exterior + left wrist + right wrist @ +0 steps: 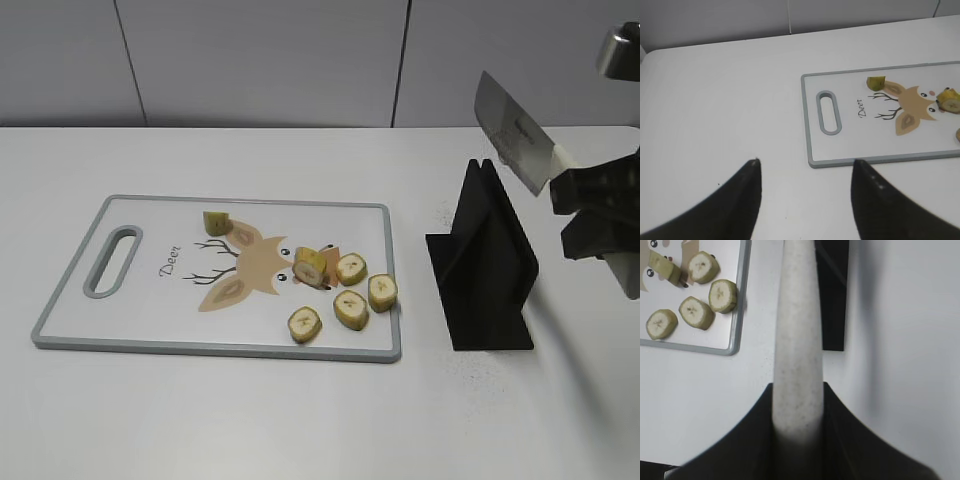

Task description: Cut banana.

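The banana (217, 222), a stubby end chunk with yellow-green skin, lies on the far part of the cutting board (130, 320), just beside the antlers of the printed deer and well apart from the other pieces; the left wrist view shows it (876, 82) near the board's (812, 150) upper edge, to the right of the handle slot (829, 112). Toward the board's right end lies a short chunk with flecked peel (311, 267), and close to it four thin round slices (350, 296) lie flat with their pale faces up, the rightmost near the board's rim; the right wrist view shows them (697, 313) too. To the right of the board, on the white table (250, 420), stands a black knife stand (485, 265). Above and to the right of the stand, the right gripper (590, 215) is clamped on the pale handle of a cleaver (512, 132), its blade raised and slanting up to the left, clear of the stand; in the right wrist view the speckled handle (796, 340) runs between the two dark fingers (850, 440). The left gripper (805, 172) hangs over bare table left of the board, its fingers (742, 200) apart and holding nothing.
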You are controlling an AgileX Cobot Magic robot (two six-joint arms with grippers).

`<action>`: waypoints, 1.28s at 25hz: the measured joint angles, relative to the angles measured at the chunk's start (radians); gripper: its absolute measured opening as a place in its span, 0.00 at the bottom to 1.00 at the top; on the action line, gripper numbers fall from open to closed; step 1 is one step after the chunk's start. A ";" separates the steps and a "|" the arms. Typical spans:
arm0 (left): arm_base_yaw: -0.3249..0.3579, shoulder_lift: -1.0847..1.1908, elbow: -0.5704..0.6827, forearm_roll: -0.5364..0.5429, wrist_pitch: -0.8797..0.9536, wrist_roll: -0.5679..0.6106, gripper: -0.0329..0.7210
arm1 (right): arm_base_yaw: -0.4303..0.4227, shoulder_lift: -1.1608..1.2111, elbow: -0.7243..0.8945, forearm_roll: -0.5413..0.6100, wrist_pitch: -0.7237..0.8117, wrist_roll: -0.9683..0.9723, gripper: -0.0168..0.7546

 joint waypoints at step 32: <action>0.000 -0.205 0.074 -0.003 0.092 -0.003 0.78 | 0.000 0.093 0.140 0.100 -0.107 -0.017 0.23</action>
